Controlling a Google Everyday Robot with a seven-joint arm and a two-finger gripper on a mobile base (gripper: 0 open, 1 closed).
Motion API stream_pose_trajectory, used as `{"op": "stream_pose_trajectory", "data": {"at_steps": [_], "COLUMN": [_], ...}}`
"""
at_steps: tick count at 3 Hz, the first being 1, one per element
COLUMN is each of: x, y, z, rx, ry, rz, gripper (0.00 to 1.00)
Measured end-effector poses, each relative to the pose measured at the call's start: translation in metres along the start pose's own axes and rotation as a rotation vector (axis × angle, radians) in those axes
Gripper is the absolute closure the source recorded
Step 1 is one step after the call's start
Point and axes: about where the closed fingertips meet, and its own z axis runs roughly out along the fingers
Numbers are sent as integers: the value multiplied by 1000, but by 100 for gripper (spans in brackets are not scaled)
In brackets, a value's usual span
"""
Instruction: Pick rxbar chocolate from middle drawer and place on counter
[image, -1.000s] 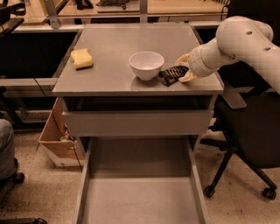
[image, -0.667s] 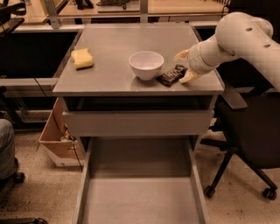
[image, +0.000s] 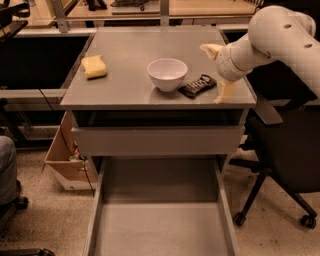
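Since the earlier frames, the pincer (image: 210, 74) has come off the rxbar chocolate (image: 197, 86) and drawn back toward the right edge of the counter (image: 125, 85). Its two pale fingers (image: 224, 91) now stand wide apart, one up near the back and one down at the front edge, with nothing held between them. The lower finger seems to be just clear of the bar, though from this angle a light touch cannot be ruled out.

The rxbar chocolate lies flat on the counter, slanted, just beside the white bowl (image: 167, 74) on its right. A yellow sponge (image: 94, 66) sits well apart on the left side of the counter. Below, a drawer showing only its plain front panel (image: 157, 140) is nearly closed, and under it the middle drawer (image: 160, 227) is pulled far out, its floor bare. An office chair (image: 287, 150) stands to the right, and a cardboard box (image: 61, 161) to the left.
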Motion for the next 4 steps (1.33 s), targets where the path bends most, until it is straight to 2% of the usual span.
{"op": "stream_pose_trajectory", "data": {"at_steps": [2,3,4], "x": [-1,10,1], "y": [-7,4,41], "z": [-8,-63,-127], "rx": [0,52,47], "ry": [0,83,168], "rz": [0,52,74], "gripper": [0,15,27]}}
